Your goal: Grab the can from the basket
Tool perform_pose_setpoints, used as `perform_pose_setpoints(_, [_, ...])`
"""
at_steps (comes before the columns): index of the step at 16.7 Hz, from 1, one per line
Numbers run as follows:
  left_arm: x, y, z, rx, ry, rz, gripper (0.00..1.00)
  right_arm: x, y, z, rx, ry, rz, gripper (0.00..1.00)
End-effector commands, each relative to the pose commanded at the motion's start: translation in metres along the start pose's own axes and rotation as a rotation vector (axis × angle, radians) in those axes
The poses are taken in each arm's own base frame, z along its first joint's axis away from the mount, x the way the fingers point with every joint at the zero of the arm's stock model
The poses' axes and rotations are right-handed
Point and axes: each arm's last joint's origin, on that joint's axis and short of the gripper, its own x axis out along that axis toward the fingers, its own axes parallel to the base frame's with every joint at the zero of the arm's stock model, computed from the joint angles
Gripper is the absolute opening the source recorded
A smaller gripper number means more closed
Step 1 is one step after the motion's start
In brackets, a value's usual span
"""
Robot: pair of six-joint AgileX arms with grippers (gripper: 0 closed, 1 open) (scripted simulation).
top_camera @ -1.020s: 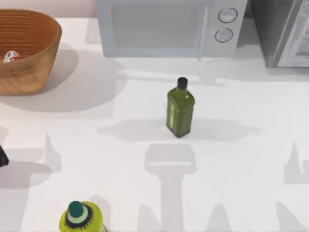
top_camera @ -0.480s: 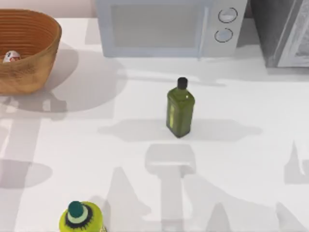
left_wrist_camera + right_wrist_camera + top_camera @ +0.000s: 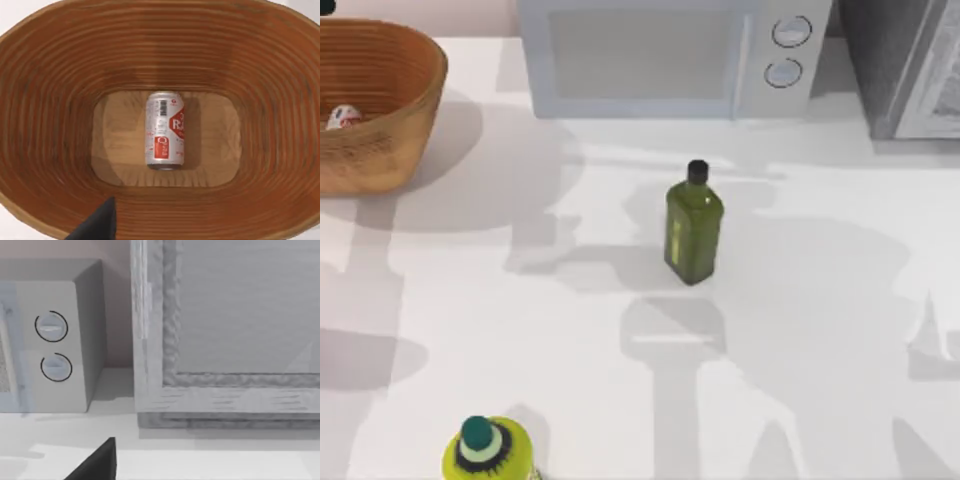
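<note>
A smooth white counter (image 3: pixel 570 340) carries a pale microwave (image 3: pixel 665 55) along its back edge. At its left corner sits the ribbed woven basket (image 3: pixel 390 130), and the can (image 3: pixel 164 129) lies on its side on the flat bottom. A square green bottle (image 3: pixel 693 225) stands mid-counter. Left claw (image 3: pixel 97 225) hangs over the basket; whether it is spread cannot be told

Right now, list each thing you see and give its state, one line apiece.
can: lying on its side on the basket floor, ungrasped.
basket: upright at the table's far left, holding the can.
dark-green bottle: standing, black cap on.
yellow-green bottle: standing, teal cap on.
microwave: door closed.
left gripper: above the basket.
</note>
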Motion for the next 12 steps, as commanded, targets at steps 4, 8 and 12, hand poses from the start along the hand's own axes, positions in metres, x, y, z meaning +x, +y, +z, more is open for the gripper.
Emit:
perform_pose_setpoints(4, [0.079, 0.011, 0.033, 0.003, 0.215, -0.018, 1.0, 0.0, 0.0, 0.0, 0.0, 0.0, 0.0, 1.0])
perform_pose_setpoints(8, [0.149, 0.023, 0.035, 0.002, 0.385, -0.032, 1.0, 0.0, 0.0, 0.0, 0.0, 0.0, 0.0, 1.0])
perform_pose_setpoints(12, [0.191, 0.031, 0.025, 0.001, 0.489, -0.04, 1.0, 0.0, 0.0, 0.0, 0.0, 0.0, 0.0, 1.0])
